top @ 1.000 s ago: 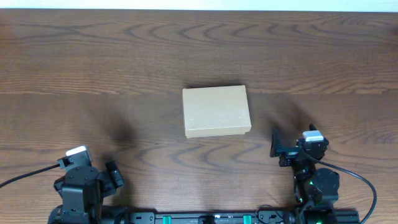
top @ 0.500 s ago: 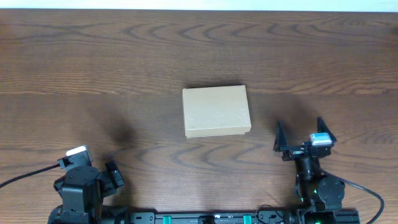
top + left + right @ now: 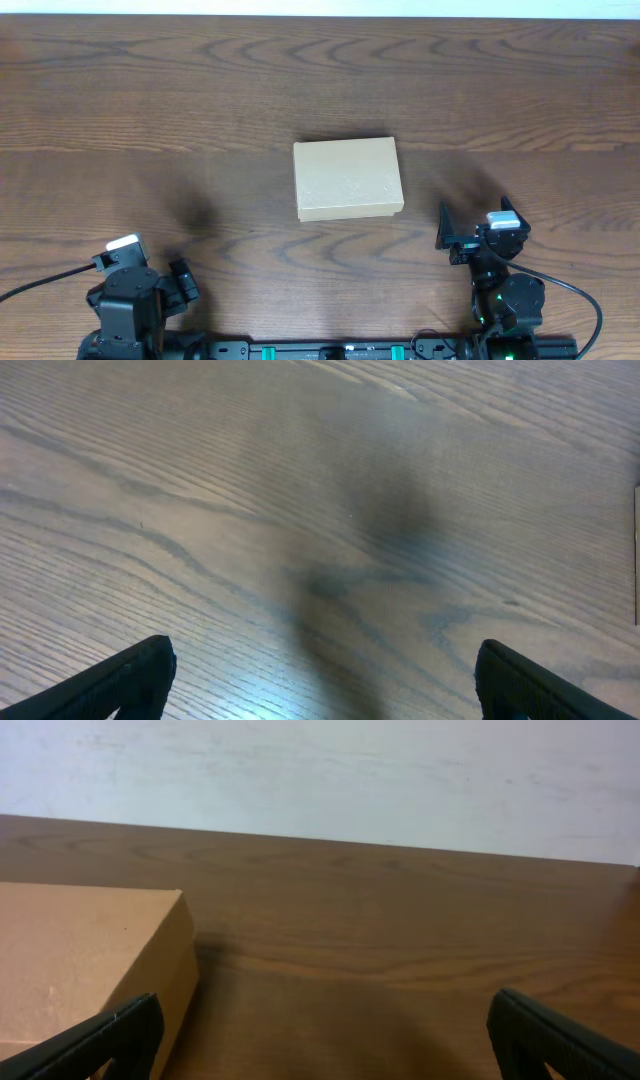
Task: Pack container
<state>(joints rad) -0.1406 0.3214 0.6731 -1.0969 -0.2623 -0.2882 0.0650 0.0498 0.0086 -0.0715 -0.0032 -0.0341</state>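
Overhead: container [image 3: 348, 179] closed, flat on table [image 3: 150, 100], mid-frame. Right gripper [image 3: 474, 225] near its lower-right corner, fingers spread, not touching. Left gripper [image 3: 320, 682] well apart from it, fingers also spread.

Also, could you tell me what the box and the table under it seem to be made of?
The box looks like plain tan cardboard, matte: even dull colour, no gloss, crisp edge in the right wrist view. The table looks like dark brown wood or wood-grain laminate, I cannot tell which, with a slight sheen: flowing grain lines, pale glare in the left wrist view.
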